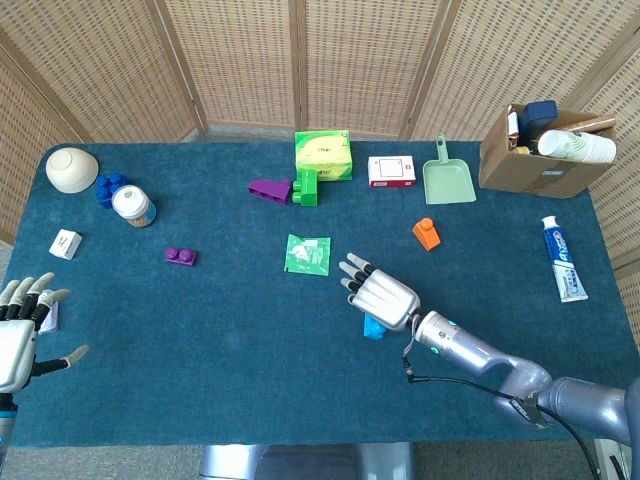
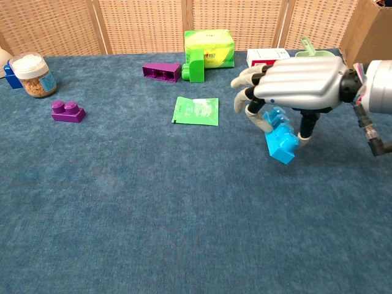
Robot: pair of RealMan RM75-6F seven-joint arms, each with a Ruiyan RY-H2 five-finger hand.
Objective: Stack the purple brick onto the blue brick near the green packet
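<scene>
Matt blue cloth table (image 1: pixel 250 360); glossy plastic blue brick (image 2: pixel 282 144); woven screen (image 1: pixel 300 60).

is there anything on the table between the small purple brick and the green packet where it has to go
Nothing visible blocks it. In both views bare blue cloth lies between the purple brick and the green packet. The right hand holds the blue brick on the packet's right side.

I see a cardboard box (image 1: pixel 535 165) with paper cups beside my green scoop (image 1: pixel 447 178). A toothpaste tube (image 1: pixel 563 258) lies nearer, and an orange brick (image 1: pixel 426 233) sits apart
</scene>
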